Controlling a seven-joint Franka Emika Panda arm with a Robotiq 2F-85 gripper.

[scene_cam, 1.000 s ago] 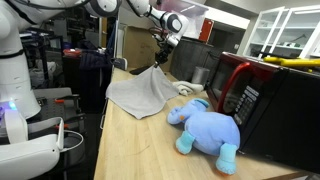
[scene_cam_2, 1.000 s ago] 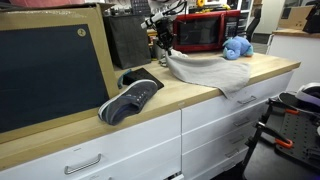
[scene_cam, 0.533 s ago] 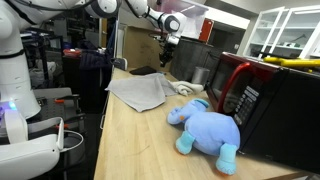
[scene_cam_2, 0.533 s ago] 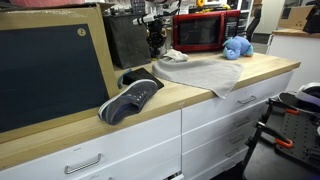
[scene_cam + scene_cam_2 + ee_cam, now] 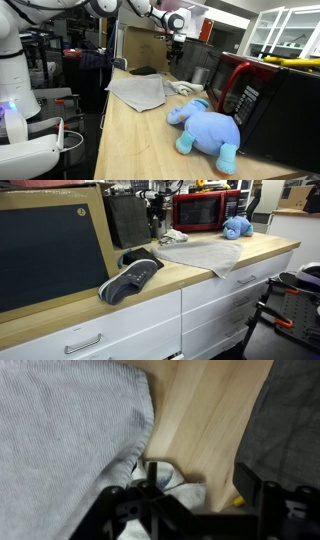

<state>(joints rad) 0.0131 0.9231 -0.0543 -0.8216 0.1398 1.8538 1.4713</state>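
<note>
Wrist view: gripper (image 5: 200,508) hangs wide open and empty above the surface (image 5: 205,405). The grey cloth (image 5: 60,430) lies flat just beside it, touching a white rag (image 5: 190,488).

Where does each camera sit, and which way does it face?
Exterior view: off the counter end, looking past the plush toy; end effector visible.
Exterior view: before the drawers, looking past the shoe to the end effector.
Wrist view: looking down on grey cloth; fingers at bottom.
Both exterior views share grey cloth, plush toy, microwave.
</note>
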